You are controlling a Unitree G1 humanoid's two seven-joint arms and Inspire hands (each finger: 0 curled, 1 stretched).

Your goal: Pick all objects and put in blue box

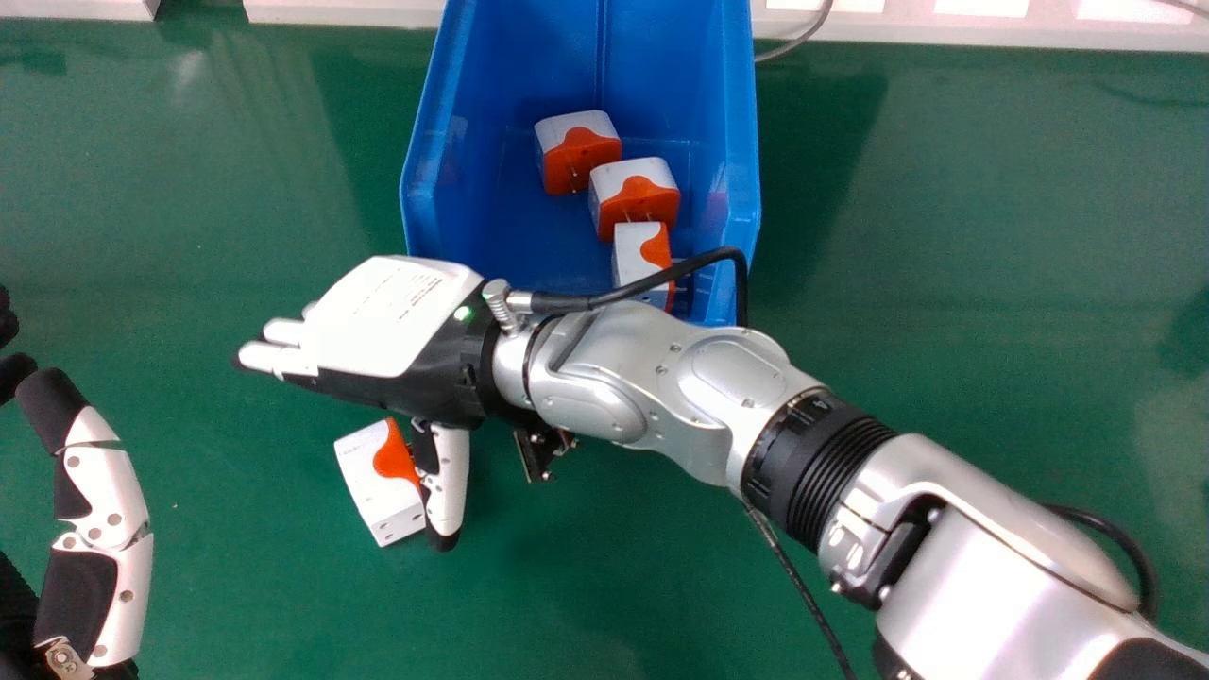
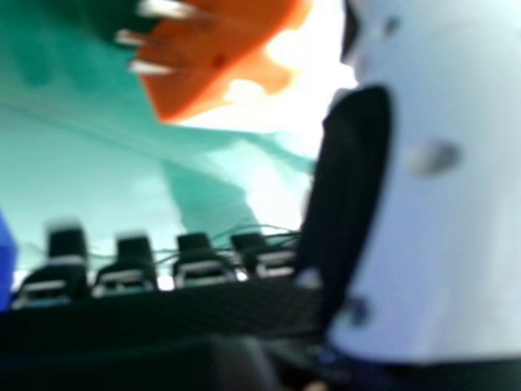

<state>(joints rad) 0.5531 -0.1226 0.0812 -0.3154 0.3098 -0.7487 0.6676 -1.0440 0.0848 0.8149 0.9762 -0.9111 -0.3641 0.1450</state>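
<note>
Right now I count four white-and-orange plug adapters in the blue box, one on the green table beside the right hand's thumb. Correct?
Not four: the head view shows three plug adapters in the blue box. The rest holds: one adapter on the green table, beside the thumb of the right hand.

Apparently four adapters (image 1: 376,486), one box (image 1: 529,57)

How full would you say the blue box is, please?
Partly full: the blue box holds three visible plugs, with bare floor beside them.
</note>
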